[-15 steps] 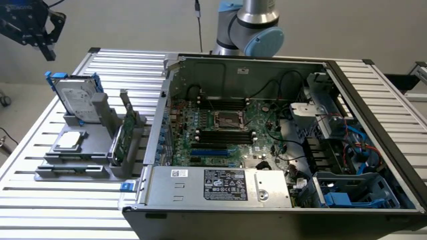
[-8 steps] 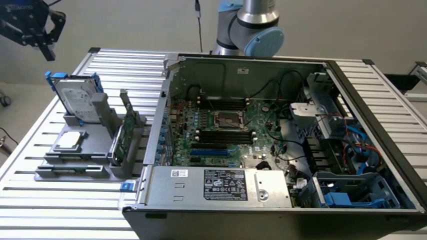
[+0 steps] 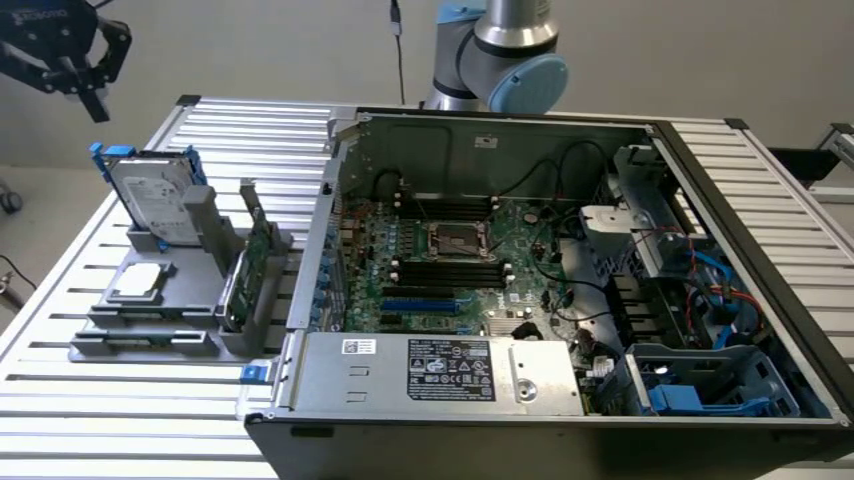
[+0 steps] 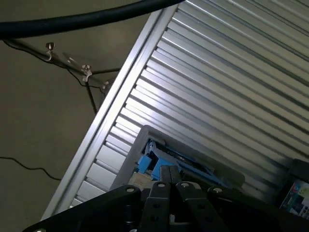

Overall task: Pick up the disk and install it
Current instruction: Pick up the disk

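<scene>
The disk point(image 3: 151, 196) is a silver-grey hard drive with a white label in a blue carrier. It stands tilted on edge in a grey holder point(image 3: 160, 300) at the exterior view's left. My gripper point(image 3: 94, 103) hangs in the air above and to the left of it, well apart from it, with its fingers together and nothing between them. In the wrist view the fingertips point(image 4: 170, 180) meet, and the disk's blue carrier point(image 4: 155, 162) shows just beyond them on the slatted table point(image 4: 217, 87).
On the same holder, a small silver chip point(image 3: 142, 281) lies flat and a green circuit card point(image 3: 248, 268) stands upright. An open computer case point(image 3: 534, 270) takes up the table's middle and right, with a blue-lined drive bay point(image 3: 701, 385) at its near right corner. The table's edge point(image 4: 113, 104) runs close by.
</scene>
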`<state>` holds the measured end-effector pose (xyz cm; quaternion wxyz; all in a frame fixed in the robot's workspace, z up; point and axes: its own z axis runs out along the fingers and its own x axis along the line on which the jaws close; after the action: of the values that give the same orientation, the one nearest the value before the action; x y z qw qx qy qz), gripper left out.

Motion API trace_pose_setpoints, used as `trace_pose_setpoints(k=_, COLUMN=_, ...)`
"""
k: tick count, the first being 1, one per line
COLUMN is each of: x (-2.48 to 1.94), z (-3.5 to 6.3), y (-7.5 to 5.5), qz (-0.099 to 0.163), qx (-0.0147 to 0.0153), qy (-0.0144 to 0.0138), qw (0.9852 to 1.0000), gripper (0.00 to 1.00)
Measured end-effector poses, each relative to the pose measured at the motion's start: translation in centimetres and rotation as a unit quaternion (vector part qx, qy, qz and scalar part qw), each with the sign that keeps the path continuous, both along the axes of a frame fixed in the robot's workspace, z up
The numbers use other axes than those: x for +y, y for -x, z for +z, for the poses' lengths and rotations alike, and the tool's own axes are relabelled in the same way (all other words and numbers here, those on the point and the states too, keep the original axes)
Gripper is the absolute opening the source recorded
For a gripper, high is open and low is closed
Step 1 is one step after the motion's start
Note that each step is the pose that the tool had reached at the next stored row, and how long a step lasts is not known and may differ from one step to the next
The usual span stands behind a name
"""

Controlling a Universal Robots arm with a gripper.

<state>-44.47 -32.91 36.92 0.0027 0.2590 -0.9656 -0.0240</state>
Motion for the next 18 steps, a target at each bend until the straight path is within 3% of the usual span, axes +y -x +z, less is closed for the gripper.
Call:
trace_pose_setpoints(k=4, x=0.00, z=0.00, y=0.00, qz=0.037, qx=0.0000, qy=0.0000, qw=0.9993, gripper=0.11)
trace_pose_setpoints(k=9, x=0.00, z=-0.01, y=0.00, qz=0.082, qx=0.0000, qy=0.0000, qw=0.9967, gripper=0.11)
trace_pose_setpoints(k=14, x=0.00, z=-0.03, y=0.00, qz=0.127, qx=0.0000, qy=0.0000, qw=0.9919, gripper=0.11)
trace_pose_setpoints(k=18, x=0.00, z=-0.03, y=0.00, qz=0.163, qx=0.0000, qy=0.0000, qw=0.9866, gripper=0.11)
